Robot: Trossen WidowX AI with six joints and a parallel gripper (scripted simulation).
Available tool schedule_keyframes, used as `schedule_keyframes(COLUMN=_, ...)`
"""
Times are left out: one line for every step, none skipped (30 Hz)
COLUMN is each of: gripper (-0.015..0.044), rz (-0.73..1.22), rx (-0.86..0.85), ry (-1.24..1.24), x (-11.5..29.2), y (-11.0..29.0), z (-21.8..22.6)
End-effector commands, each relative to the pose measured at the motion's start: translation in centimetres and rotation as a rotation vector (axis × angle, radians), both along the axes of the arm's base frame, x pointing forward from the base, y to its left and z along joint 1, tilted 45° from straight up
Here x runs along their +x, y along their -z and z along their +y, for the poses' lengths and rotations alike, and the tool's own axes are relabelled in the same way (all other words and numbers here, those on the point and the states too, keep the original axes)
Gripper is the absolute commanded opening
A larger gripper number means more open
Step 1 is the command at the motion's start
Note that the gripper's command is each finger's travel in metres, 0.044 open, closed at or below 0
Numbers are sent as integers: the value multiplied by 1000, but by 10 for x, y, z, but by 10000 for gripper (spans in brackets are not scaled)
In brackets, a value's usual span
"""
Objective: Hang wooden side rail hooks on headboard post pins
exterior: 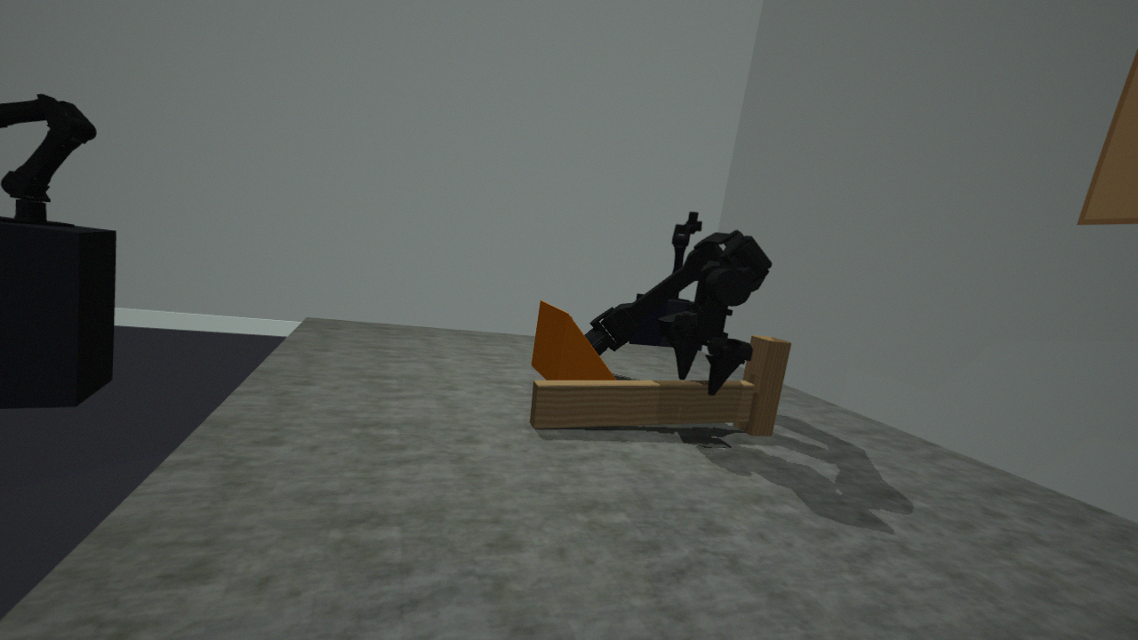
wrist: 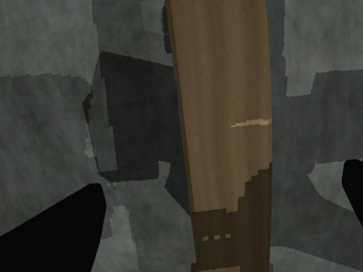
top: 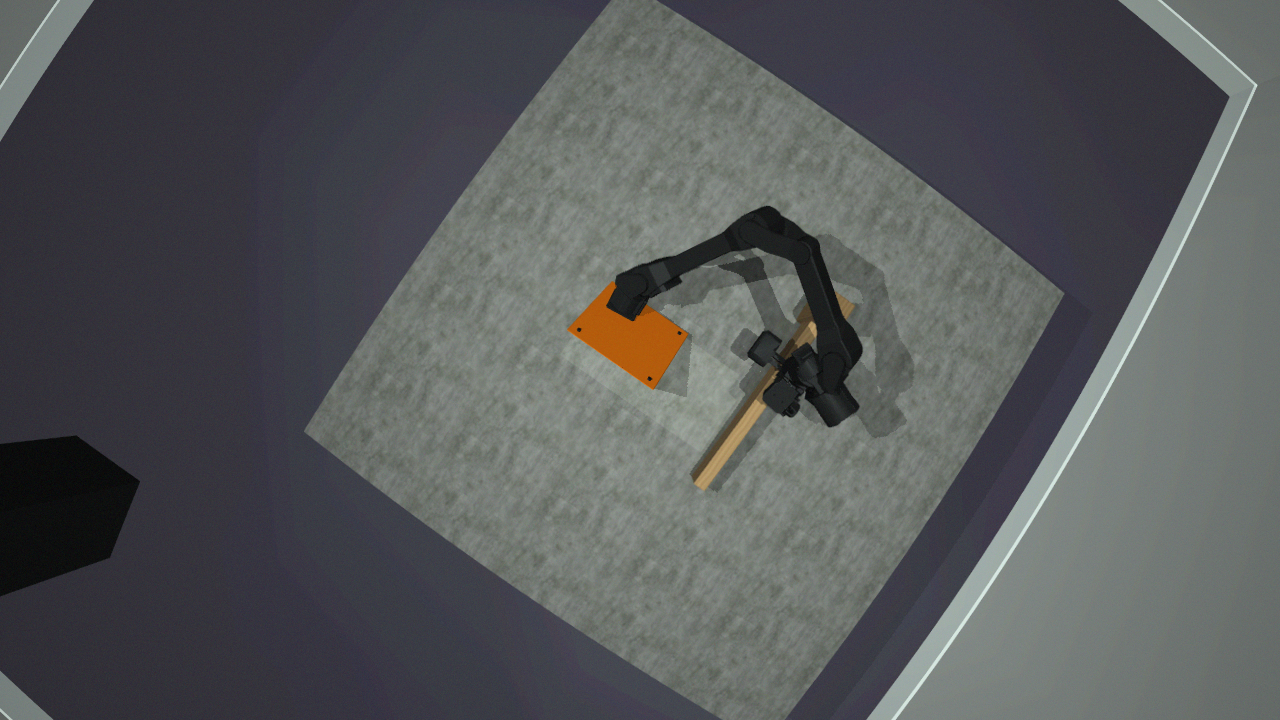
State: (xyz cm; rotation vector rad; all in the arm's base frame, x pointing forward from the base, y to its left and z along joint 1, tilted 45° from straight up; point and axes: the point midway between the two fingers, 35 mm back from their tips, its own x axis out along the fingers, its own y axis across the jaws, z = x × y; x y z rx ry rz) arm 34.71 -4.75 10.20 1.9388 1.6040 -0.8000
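Observation:
The wooden side rail [top: 738,431] [exterior: 597,406] [wrist: 223,94] lies level on edge. Its far end rests on the table, and its other end meets the face of the upright headboard post [top: 848,307] [exterior: 768,389]. No gap shows between rail and post in the exterior view. The hooks, slot and pins are hidden, so their seating cannot be told. My gripper [top: 775,371] [exterior: 698,385] [wrist: 224,184] is wide open and empty over the rail near the post. One finger is on each side, with the tips around the height of the rail's top edge and clear of its sides.
An orange angled plate [top: 626,349] [exterior: 556,350] stands on the table [top: 501,268] [exterior: 397,517] beside the arm's base. My arm arches from there to the rail. A black block [top: 62,510] [exterior: 39,318] stands off the table, bearing another arm [exterior: 52,155].

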Motion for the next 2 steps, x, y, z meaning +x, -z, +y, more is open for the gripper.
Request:
schedule_keyframes(gripper=440, rz=0, rx=0, ry=2, x=0, y=0, z=0)
schedule_keyframes(gripper=440, rz=0, rx=0, ry=2, x=0, y=0, z=0)
